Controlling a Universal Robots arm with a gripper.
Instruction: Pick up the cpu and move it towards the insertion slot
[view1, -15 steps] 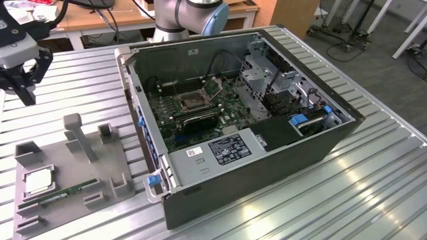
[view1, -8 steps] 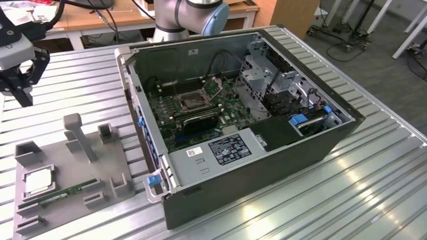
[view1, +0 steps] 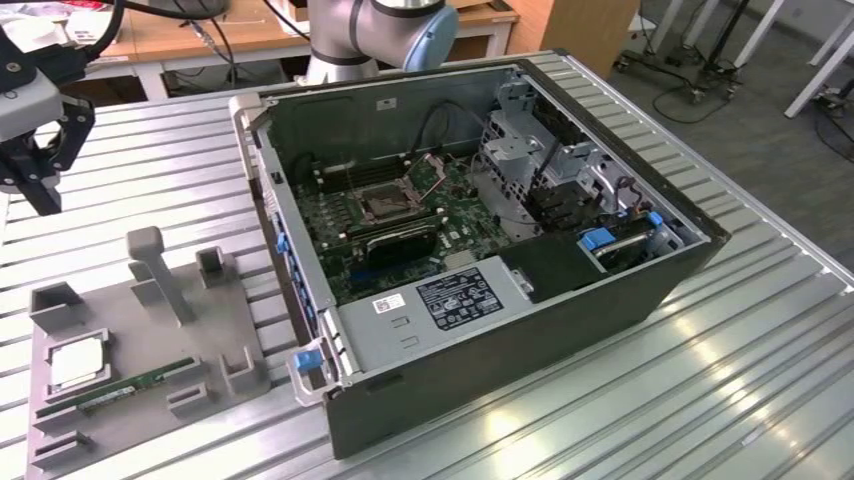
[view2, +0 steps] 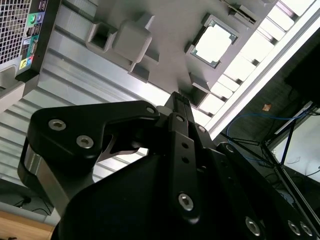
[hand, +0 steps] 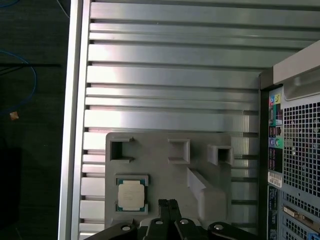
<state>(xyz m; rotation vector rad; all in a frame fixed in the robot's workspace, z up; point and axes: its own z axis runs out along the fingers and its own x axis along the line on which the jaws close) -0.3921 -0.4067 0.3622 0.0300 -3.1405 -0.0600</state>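
The cpu (view1: 78, 362) is a flat silvery square lying in a recess of the grey tray (view1: 134, 330) at the exterior view's left; it also shows in both wrist views (view2: 215, 44) (hand: 131, 194). The insertion slot (view1: 388, 203), a shiny metal frame with a dark centre, sits on the green board inside the open computer case. My gripper (view1: 38, 190) hangs high above the table beyond the tray, well clear of the cpu. Its black fingertips (hand: 163, 204) stand pressed together with nothing between them, and the gripper (view2: 180, 97) points down toward the tray.
The open computer case (view1: 667, 260) stands on the ribbed metal table (view1: 747, 360), right of the tray in the exterior view. A long green memory stick (view1: 134, 385) lies in the tray near the cpu. Upright grey posts (view1: 154, 270) rise from the tray. The table edge (hand: 75, 125) runs beside the tray.
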